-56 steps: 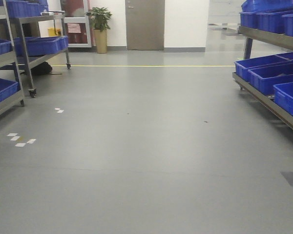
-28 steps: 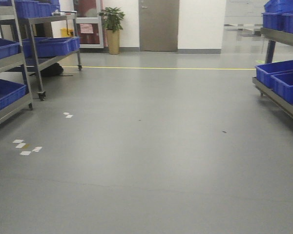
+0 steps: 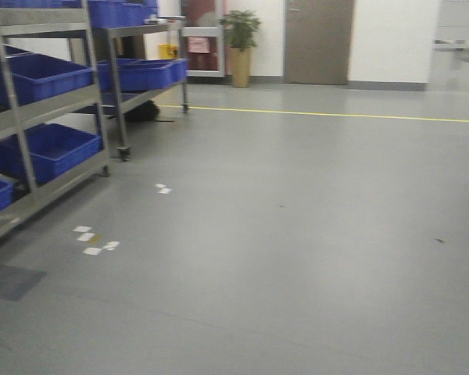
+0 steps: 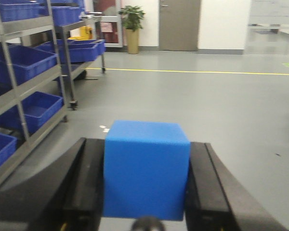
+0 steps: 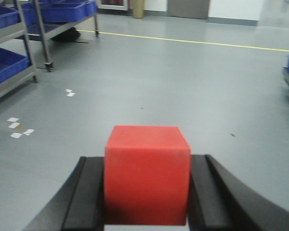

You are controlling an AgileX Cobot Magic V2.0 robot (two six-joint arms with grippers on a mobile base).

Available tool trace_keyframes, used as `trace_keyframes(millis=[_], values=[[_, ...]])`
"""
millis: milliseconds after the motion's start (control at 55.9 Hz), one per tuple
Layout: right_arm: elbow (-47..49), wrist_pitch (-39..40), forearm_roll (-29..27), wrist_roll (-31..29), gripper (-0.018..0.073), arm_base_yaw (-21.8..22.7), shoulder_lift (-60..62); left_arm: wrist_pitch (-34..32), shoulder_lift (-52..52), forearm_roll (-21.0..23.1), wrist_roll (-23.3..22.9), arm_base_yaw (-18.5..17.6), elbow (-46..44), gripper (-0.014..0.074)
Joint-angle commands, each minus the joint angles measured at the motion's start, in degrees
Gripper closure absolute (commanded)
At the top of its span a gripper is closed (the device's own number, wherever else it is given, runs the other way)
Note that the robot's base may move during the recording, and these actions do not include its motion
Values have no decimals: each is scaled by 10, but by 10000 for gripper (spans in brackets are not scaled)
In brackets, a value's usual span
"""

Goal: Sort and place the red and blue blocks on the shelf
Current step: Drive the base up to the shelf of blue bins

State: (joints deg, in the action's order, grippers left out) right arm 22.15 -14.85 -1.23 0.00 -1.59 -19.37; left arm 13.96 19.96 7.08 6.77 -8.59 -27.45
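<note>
Two blocks are off the ground, each clamped in a gripper. The blue block (image 4: pixel 147 168) sits squeezed between the fingers (image 4: pixel 89 185) of the left gripper (image 4: pixel 146 161), and the red block (image 5: pixel 147 175) is pinched the same way by the right gripper (image 5: pixel 147 168). Each cube is held by two opposite sides with its front and top free, probably so it rides steady on the mobile base and can be set down square. Neither is on the shelf (image 3: pixel 55 108) yet. That steel rack stands off to the left, its levels filled with blue bins (image 3: pixel 43 78). Between lies smooth grey floor (image 3: pixel 297 234) with a few white tape marks (image 3: pixel 94 238) near the rack. Further off are a yellow line (image 3: pixel 336 115), a potted plant (image 3: pixel 241 31) and a door (image 3: pixel 319 39).
</note>
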Motion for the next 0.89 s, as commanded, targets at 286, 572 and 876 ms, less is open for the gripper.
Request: trace_keyframes(millis=[286, 572, 876], values=[[17, 49, 0, -4, 155, 2, -4, -51, 4, 3, -2, 0, -16, 290], [17, 49, 0, -4, 155, 2, -4, -51, 4, 3, -2, 0, -16, 290], [17, 49, 0, -4, 155, 2, -4, -51, 4, 3, -2, 0, -16, 290]])
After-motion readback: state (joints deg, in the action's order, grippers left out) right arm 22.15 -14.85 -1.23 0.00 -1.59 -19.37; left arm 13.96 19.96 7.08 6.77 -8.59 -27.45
